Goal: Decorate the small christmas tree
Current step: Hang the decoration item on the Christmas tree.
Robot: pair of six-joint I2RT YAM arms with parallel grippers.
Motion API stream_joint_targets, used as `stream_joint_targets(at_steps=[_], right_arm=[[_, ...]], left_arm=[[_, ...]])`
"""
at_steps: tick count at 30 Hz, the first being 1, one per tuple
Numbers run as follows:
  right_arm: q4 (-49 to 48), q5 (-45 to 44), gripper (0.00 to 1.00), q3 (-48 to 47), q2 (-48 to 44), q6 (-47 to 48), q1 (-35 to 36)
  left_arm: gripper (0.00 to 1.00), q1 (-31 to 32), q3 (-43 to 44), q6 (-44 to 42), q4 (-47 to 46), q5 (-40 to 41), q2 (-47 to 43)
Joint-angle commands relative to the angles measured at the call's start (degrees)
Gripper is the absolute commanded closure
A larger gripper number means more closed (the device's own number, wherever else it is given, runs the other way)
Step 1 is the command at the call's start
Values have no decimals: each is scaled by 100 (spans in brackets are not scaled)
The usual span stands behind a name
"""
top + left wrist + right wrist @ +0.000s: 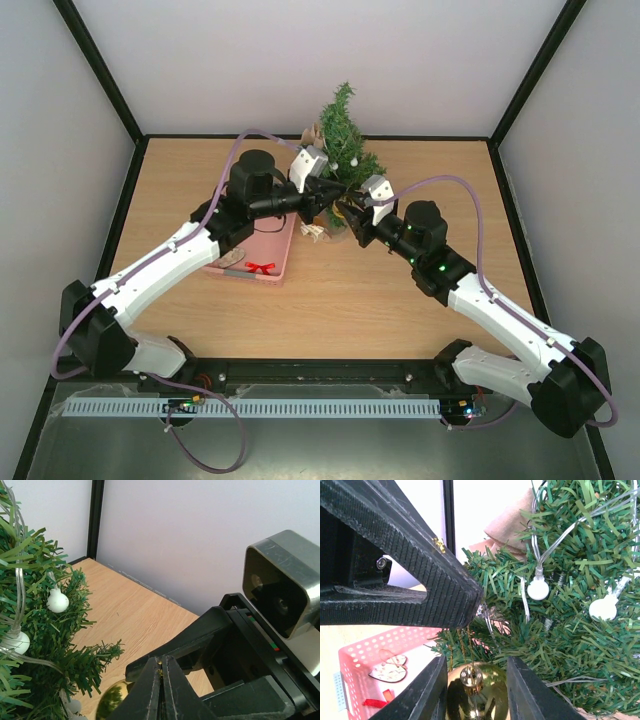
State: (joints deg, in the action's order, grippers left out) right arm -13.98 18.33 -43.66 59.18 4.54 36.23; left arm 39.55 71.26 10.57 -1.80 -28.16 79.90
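The left gripper [470, 607] has its jaws pressed fully together, and they appear to pinch the gold thread [468, 642] that runs down from their tip to the cap of a gold bauble [477, 697]. The bauble hangs just below them. The right gripper [348, 212] has its jaws partly apart, and in the right wrist view the bauble fills the gap between them. Whether the pads [427, 692] press on it cannot be told.

The small christmas tree [345, 135] stands on the worktop [400, 290] directly beyond both pairs of jaws, and its lower branches brush the bauble. A clear light string with round white bulbs [538, 588] winds through the needles just beyond the right jaws. A beige burlap piece [507, 522] shows behind the tree.

To the left of the right jaws, past the left arm's fingers, lies a pink perforated basket [357, 652] holding a heart-shaped ornament [387, 671] and a red bow [262, 267]. In the left wrist view the right arm's wrist camera [280, 587] sits close above the shut jaws and blocks the space on their right.
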Motion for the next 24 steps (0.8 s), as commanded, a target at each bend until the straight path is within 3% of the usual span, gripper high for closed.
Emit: stream_joint_targets(at_steps=[1,4,7,12,17,24], right_arm=[[-149,72,77,-156,10,33,-19],[-146,198,92,-161,15,39,-19],[-158,180,98,-143,-3,44,-21],[-127,109,98,-117,-46,56,-19],[136,-54,98,-246,85,12,-20],[374,-168,98,-325,94,1,-20]], left_arm=[[98,-26,54,81,-125,-145,-181],[98,-26,8,87,-159,-128,-215],[98,-26,-14,103,-169,-127,-212],[97,-26,-10,31,-127,0,-185],[88,-52,45,-113,-43,183,-47],[89,-61,150,-164,-22,-17,52]])
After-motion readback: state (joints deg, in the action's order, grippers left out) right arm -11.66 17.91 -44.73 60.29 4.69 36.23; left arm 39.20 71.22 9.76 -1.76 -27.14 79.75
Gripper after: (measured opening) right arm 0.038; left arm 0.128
